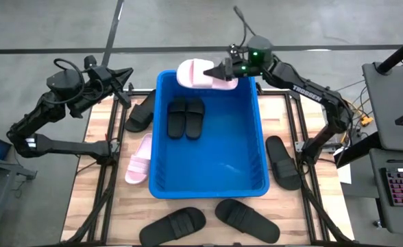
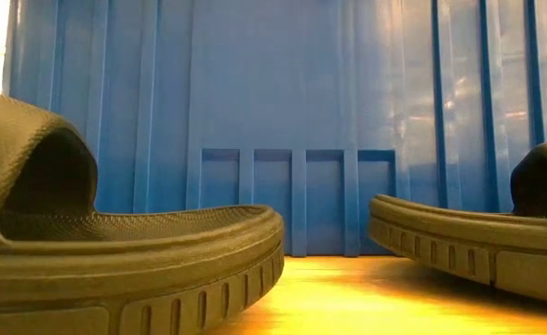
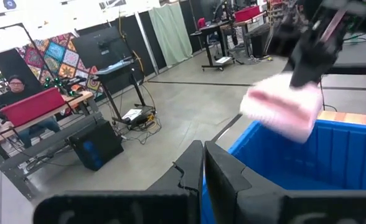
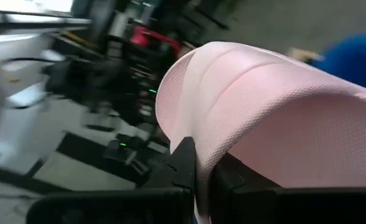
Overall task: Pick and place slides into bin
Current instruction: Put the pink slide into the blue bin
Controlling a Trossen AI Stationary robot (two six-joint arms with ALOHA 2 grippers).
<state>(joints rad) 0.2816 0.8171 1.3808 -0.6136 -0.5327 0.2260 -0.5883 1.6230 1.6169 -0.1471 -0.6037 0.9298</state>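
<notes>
Risk: right end effector (image 1: 223, 71), clenched on a pink slide (image 1: 200, 74) above the bin (image 1: 162, 130) far rim, may drop it outside; left end effector (image 1: 123, 81) closed, idle.

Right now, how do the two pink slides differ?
One pink slide is held up in the right gripper over the bin's far rim; the other pink slide lies flat on the table left of the bin, untouched. Both are pale pink with one wide strap.
</notes>
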